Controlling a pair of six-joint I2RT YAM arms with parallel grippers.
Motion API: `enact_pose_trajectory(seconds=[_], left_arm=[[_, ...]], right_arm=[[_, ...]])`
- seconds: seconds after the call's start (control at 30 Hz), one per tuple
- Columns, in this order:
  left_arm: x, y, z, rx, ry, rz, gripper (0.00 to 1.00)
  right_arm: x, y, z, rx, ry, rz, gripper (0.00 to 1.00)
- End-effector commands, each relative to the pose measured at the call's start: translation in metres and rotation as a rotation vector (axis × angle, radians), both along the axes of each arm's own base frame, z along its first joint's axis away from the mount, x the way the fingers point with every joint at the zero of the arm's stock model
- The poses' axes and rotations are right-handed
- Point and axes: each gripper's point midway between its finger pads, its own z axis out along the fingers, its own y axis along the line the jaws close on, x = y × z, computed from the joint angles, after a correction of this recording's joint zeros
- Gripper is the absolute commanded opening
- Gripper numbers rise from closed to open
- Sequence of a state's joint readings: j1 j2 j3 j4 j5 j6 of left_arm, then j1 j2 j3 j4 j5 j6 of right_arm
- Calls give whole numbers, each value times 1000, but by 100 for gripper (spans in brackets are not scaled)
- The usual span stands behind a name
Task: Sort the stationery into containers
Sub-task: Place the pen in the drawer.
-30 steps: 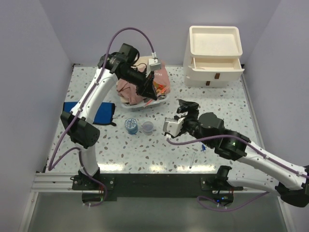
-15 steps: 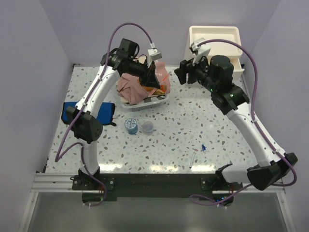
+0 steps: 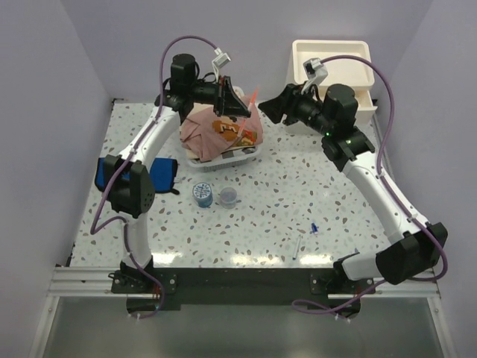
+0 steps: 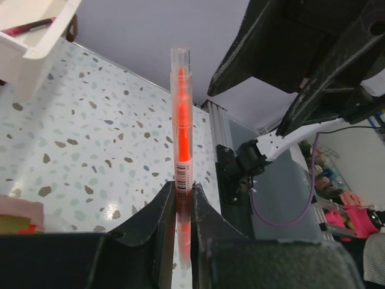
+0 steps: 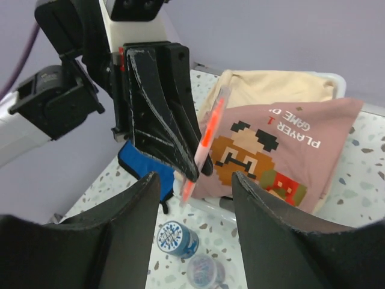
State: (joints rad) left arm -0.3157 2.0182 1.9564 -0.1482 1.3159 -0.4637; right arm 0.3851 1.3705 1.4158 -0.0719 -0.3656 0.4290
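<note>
1. L gripper [image 4: 183, 201] was clamped tight on an orange pen [image 4: 180, 120] w/ a clear barrel. It pinched the pen low down, the longer part sticking out clear of the fingertips.
2. The pen was held in the air over the far-centre of the table [image 3: 313, 186], above the clear basket [image 3: 212, 162] of clothes.
3. A small white barcode label [image 4: 183, 171] sat on the barrel just above the pinch; digits too small to read.
4. R gripper [image 5: 195, 180] faced it from the right, fingers [image 5: 120, 241] spread well apart and gripping nothing. In the right wrist view the pen's lower end lay in the gap between them, touching neither.
5. In the basket a pink shirt [image 5: 289, 150] lay on top, its print upside down: "PLAYER 1" and "GAME O", rest lost in a fold. Beside the words was a pixel-art figure [image 5: 240, 147]; a beige garment [image 5: 271, 87] lay behind.
6. Cream drawer unit [image 3: 332, 43] stood at the far right, partly hidden by the R arm. A pink pen [image 4: 27, 26] lay in an open part of it; couldn't tell tray or drawer.
7. Blue tape roll [image 3: 202, 193] and clear cup [image 3: 228, 196] stood just beside each other, near-left of centre. The roll's blue-white print was unreadable.
8. Blue pouch [image 3: 160, 175] lay at the left side.
9. A small blue piece [image 3: 314, 227] and a slim pale pen [image 3: 297, 248] lay close together nr the near edge, right of centre
</note>
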Motion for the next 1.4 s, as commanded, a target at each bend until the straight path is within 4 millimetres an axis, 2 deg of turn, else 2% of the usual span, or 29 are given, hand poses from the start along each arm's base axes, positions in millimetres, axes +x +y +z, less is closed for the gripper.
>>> enact_pose_trajectory(seconds=[0.0, 0.33, 0.37, 0.53, 0.57, 0.6, 0.67, 0.8, 0.83, 0.87, 0.9, 0.93, 0.97, 1.0, 1.03, 1.07, 1.13, 1.17, 1.2, 1.23, 1.27, 1.37], left_arm=[[-32, -4, 32, -64, -23, -133, 0], [-40, -10, 41, -80, -54, -149, 0], [-40, -10, 42, -80, -54, -149, 0], [-39, -10, 42, -83, -53, -145, 0], [-39, -10, 42, -83, -53, -147, 0], [-40, -10, 43, -84, -53, -147, 0], [-38, -11, 41, -85, -51, -145, 0], [-34, -12, 39, -85, -41, -125, 1], [-33, -13, 37, -84, -35, -124, 7], [-33, -13, 35, -83, -34, -123, 23], [-33, -10, 37, -82, -43, -117, 30], [-33, -7, 35, -78, -38, -109, 39], [-33, -3, 34, -74, -42, -101, 42], [-32, 7, 34, -61, -46, -76, 44], [-30, 13, 31, -52, -42, -60, 47], [-27, 20, 28, -46, -83, -39, 48], [-28, 39, 23, -13, -50, 21, 49], [-23, 49, 20, -5, -107, 51, 50], [-28, 55, 21, 18, -109, 88, 51], [-28, 59, 18, 35, -120, 109, 51], [-27, 64, 16, 50, -186, 124, 51], [-38, 71, 11, 105, -211, 149, 51]], right_arm=[[5, 14, 28, 107, -96, 70, 53], [12, 28, 18, 112, -39, 129, 49], [11, 28, 18, 111, -36, 135, 43], [8, 32, 17, 107, -38, 158, 26], [7, 32, 17, 103, -41, 163, 21], [7, 31, 17, 101, -46, 161, 12], [7, 31, 17, 99, -50, 163, 4], [9, 29, 28, 82, -103, 151, 0], [9, 29, 34, 74, -125, 152, 0], [8, 28, 36, 56, -139, 158, 0], [11, 26, 36, 6, -182, 159, 0], [13, 20, 51, -18, -232, 151, 0], [15, 16, 40, -76, -193, 147, 0], [24, 8, 35, -159, -235, 135, 0], [27, 1, 46, -199, -274, 114, 0], [30, -7, 37, -252, -259, 102, 0], [40, -27, 36, -409, -348, 52, 0], [42, -34, 25, -468, -335, 51, 0], [46, -43, 21, -575, -390, 49, 0], [48, -49, 21, -636, -411, 39, 0], [51, -59, 9, -714, -386, 27, 0], [62, -85, -4, -918, -402, -3, 0]])
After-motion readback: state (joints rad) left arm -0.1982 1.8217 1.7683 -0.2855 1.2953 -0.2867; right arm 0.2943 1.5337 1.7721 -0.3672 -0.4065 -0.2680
